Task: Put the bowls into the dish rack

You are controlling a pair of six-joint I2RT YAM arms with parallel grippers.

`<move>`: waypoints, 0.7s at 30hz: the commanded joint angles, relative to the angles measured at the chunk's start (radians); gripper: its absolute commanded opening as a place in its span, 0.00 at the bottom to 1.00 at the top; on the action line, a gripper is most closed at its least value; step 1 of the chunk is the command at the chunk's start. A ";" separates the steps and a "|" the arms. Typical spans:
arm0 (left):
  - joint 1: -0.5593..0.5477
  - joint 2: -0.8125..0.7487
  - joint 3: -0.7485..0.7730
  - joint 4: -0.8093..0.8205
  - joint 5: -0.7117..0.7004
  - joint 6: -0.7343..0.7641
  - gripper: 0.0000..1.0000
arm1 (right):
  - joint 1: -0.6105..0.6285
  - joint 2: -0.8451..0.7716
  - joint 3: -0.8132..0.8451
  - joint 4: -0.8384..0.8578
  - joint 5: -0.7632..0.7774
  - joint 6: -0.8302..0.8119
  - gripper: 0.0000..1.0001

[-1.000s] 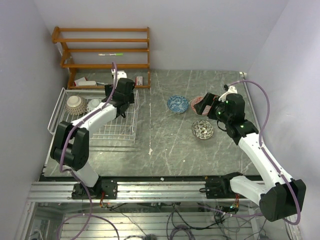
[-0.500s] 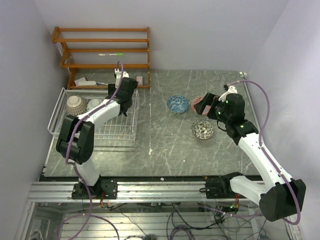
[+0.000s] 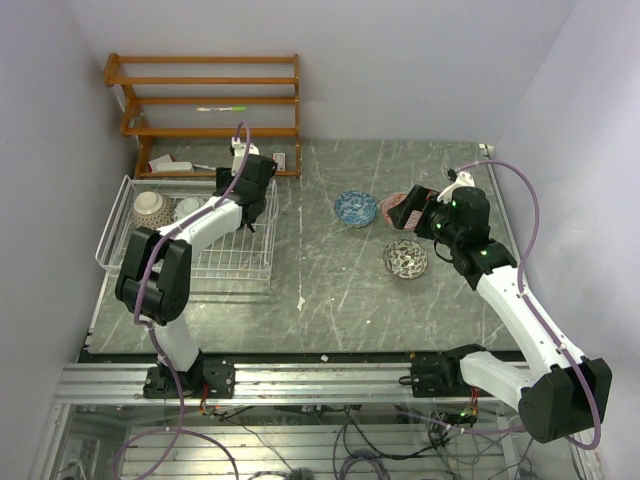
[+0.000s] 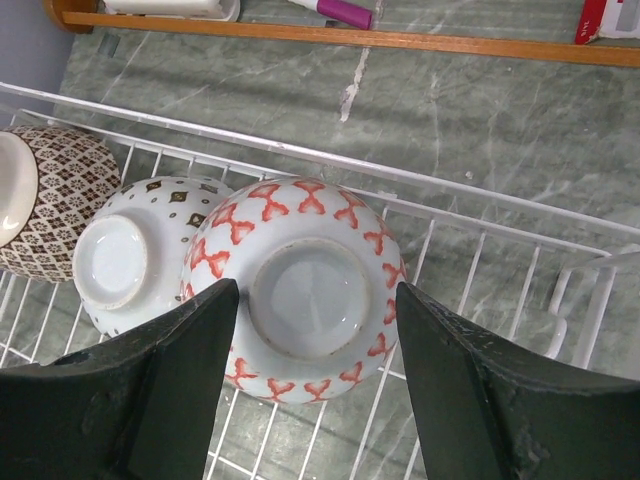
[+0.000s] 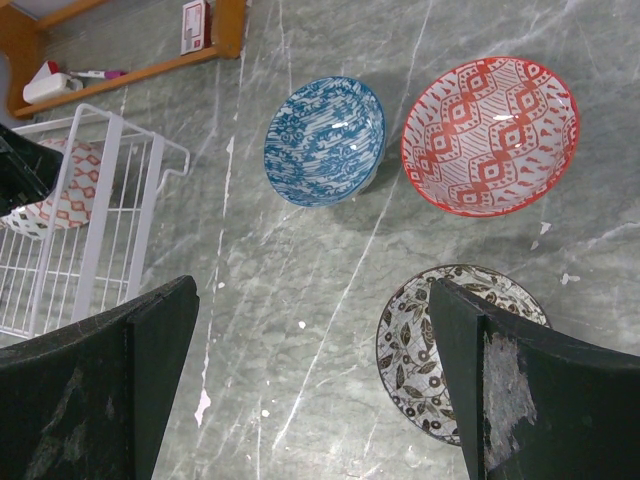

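Left gripper (image 4: 315, 300): fingers spread wide, one on each side of the red-cross bowl; nothing is clamped between them, and whether the tips brush the bowl's sides cannot be told
Red-cross bowl (image 4: 310, 225): inside the dish rack, foot turned toward the left wrist camera, leaning against the white dotted bowl on its left
White dotted bowl (image 4: 130, 250): foot up in the rack, touching the red-cross bowl on one side and the brown lattice bowl on the other
Brown lattice bowl (image 4: 55, 190): foot up at the rack's far left corner
Dish rack (image 3: 240, 265): white wire basket on the left part of the table, just in front of the wooden shelf, with the three bowls in a row along its far side
Right gripper (image 5: 312, 300): fingers far apart, holding nothing, hovering above the three loose bowls
Blue bowl (image 5: 325, 140): opening up on the table, between the rack and the red bowl
Red bowl (image 5: 490, 135): opening up, just beside the blue bowl with a narrow gap
Black-and-white bowl (image 5: 440, 345): opening up, nearer the arm bases than the other two, partly hidden by a finger in the right wrist view
Table (image 3: 330, 300): grey-green marbled surface
Wooden shelf (image 3: 200, 100): orange-brown, against the back wall, small items on its boards
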 commanded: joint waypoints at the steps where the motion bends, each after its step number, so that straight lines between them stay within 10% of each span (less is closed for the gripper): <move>1: -0.005 0.024 0.027 -0.017 -0.062 0.006 0.76 | -0.006 -0.006 -0.012 0.028 0.004 -0.014 1.00; 13: -0.007 0.072 0.042 -0.026 -0.088 0.016 0.73 | -0.006 -0.013 -0.019 0.029 0.010 -0.014 1.00; 21: -0.008 0.074 0.051 -0.036 -0.098 0.029 0.51 | -0.006 -0.015 -0.025 0.032 0.010 -0.012 1.00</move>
